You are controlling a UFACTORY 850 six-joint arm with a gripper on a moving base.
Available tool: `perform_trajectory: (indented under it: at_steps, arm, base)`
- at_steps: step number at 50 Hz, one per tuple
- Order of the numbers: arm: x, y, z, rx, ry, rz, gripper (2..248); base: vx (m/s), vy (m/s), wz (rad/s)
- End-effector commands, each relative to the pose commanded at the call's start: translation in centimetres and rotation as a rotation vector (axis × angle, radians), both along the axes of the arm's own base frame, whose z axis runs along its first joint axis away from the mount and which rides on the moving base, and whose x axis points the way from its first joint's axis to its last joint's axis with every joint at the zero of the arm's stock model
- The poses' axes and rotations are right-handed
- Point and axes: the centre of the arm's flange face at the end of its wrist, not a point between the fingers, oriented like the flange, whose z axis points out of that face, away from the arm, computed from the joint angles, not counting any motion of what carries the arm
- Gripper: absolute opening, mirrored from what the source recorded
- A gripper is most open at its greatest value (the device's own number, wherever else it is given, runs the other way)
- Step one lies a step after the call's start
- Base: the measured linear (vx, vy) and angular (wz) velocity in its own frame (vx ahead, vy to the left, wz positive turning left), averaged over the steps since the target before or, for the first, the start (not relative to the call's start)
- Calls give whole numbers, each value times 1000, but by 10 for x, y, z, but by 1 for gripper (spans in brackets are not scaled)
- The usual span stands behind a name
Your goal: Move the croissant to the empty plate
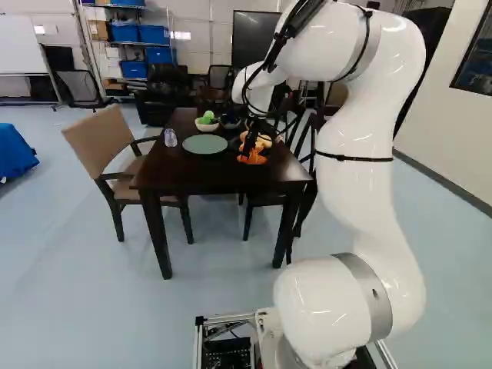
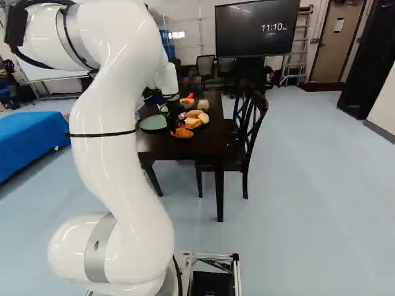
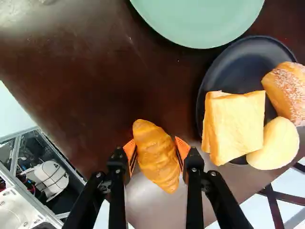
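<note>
In the left base view my gripper (image 1: 250,144) points down over the near right part of the table, close to the green plate (image 1: 204,144), which looks bare. The wrist view shows the gripper (image 3: 156,150) shut on the croissant (image 3: 156,155), an orange pad pressing each side of its golden-brown body. Whether the croissant touches the tabletop is hard to tell. Ahead of the fingers lies the green plate (image 3: 200,19). Beside the croissant is a black plate (image 3: 243,69) with bread slices (image 3: 236,126), a round bun (image 3: 275,143) and a sugared roll (image 3: 288,90).
The dark table (image 1: 223,178) has a beige chair (image 1: 108,146) on its left and dark wooden chairs (image 2: 245,135) on its right. A clear purplish object (image 1: 170,137) and a bowl with green food (image 1: 207,121) stand near the green plate.
</note>
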Motion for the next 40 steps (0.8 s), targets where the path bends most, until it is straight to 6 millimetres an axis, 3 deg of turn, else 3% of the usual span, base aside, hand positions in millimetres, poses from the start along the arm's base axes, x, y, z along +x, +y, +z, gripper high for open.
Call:
perform_trajectory:
  at_steps: [40]
  arm:
    - [-14,-1,57,6,-91,-1,121]
  base:
    - [0,0,0]
